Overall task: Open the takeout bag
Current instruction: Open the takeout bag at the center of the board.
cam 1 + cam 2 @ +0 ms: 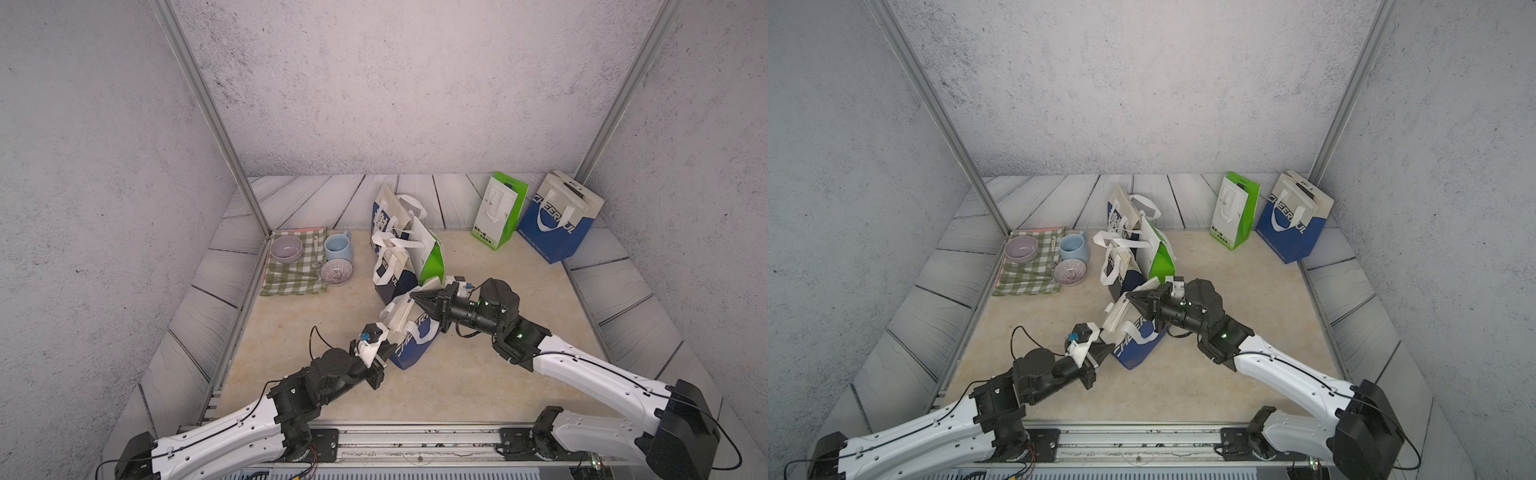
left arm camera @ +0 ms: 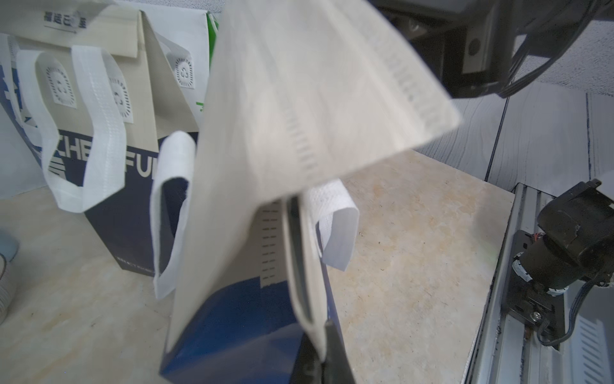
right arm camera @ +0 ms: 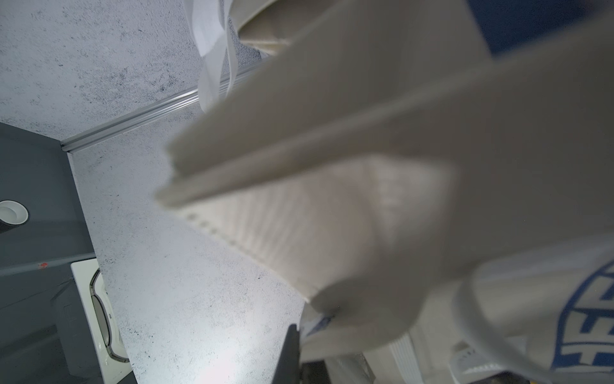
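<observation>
The takeout bag, beige on top and blue below with CHEERFUL lettering and white handles, stands tilted in the middle of the table. My left gripper is shut on the beige rim at the bag's near side; the left wrist view shows the fabric edge pinched in the gripper. From the right, my right gripper is shut on the far rim of the bag. The right wrist view is filled with blurred beige panel beside one dark finger.
A cluster of similar bags stands just behind the held one. A green-and-white bag and a blue CHEERFUL bag stand at the back right. A checked cloth at the left carries one bowl, with a second bowl and a blue mug beside.
</observation>
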You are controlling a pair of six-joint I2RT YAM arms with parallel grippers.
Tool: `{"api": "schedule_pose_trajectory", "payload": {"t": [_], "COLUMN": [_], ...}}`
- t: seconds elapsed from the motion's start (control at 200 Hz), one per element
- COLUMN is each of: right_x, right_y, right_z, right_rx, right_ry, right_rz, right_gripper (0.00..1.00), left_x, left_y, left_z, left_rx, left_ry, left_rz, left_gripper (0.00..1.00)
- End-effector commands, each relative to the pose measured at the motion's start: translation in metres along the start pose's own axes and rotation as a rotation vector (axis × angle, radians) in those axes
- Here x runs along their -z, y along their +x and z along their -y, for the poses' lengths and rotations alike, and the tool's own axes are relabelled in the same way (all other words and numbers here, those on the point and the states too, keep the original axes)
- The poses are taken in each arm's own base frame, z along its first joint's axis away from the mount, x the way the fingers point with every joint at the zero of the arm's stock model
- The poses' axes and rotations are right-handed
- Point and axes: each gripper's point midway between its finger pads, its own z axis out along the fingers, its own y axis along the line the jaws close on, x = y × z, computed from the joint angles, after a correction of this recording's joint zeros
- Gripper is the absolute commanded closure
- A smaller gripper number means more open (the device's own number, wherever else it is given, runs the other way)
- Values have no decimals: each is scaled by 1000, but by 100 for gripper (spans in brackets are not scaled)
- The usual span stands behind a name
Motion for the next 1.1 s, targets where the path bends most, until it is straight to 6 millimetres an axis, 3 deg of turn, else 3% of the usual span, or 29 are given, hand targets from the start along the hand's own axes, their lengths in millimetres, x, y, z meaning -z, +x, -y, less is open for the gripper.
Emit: {"api": "schedule_pose_trajectory", "payload": {"t": [0.0,0.175,0.4,0.51,0.701,0.981,1.096], "right_x": [11,5,-3,-6,-6,-3,-4], "right_y": [15,8,-19,-28,-42,-51,-45], "right_z": [-47,-26,26,41,45,26,14], "right_rx": [16,15,-23,-40,-41,-28,-18], "right_ry": [-149,-90,0,22,29,-6,-28], "right_rz": [-36,-29,19,29,52,62,38], "right_gripper": [100,100,72,67,65,65,66], "left_x": [0,-1,0,-1,0,0,0], "left_y": [24,20,20,20,20,20,21], "left_z": [-3,-2,-2,-1,-2,-2,-2], "left_rx": [-17,-21,-18,-17,-17,-16,-15], "left_ry": [-7,-6,-3,1,-1,-2,-3], "left_rz": [-88,-80,-80,-80,-77,-75,-78], "left_gripper": [100,100,100,100,100,100,100]}}
